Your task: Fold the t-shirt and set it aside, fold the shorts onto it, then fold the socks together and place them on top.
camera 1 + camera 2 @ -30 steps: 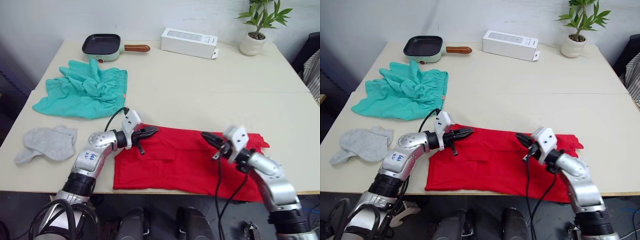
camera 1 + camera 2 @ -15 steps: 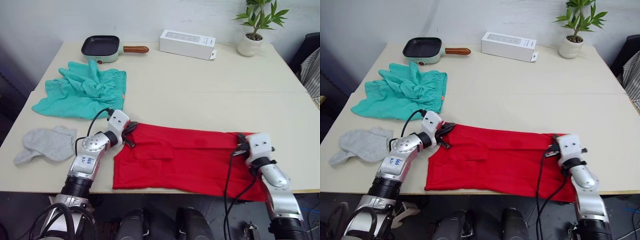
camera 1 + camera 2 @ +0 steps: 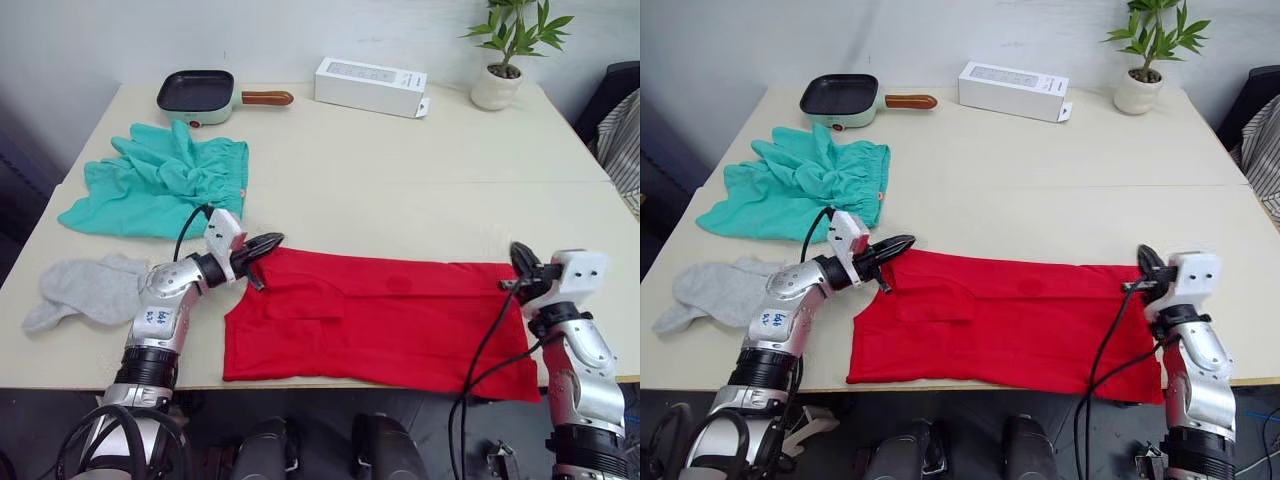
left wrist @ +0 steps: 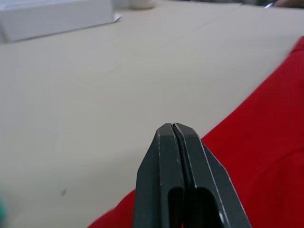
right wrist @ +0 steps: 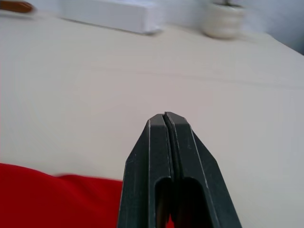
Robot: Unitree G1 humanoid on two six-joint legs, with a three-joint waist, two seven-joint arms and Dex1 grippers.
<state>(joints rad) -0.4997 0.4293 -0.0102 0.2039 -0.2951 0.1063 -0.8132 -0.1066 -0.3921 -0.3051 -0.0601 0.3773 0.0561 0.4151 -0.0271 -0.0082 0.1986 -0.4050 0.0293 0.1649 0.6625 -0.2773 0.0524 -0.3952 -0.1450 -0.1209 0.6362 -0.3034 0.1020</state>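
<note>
While no label reads, both hands press closed beside the t-shirt [image 3: 380, 325].

The left gripper [image 4: 174, 127], jaws pressed together, sits over the t-shirt [image 4: 266, 142] edge on the table [image 4: 95, 95].

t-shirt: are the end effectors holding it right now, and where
Neither holds it. Both are shut on nothing: the left end effector sits at the t-shirt's far left corner, the right end effector at its far right corner.
</note>
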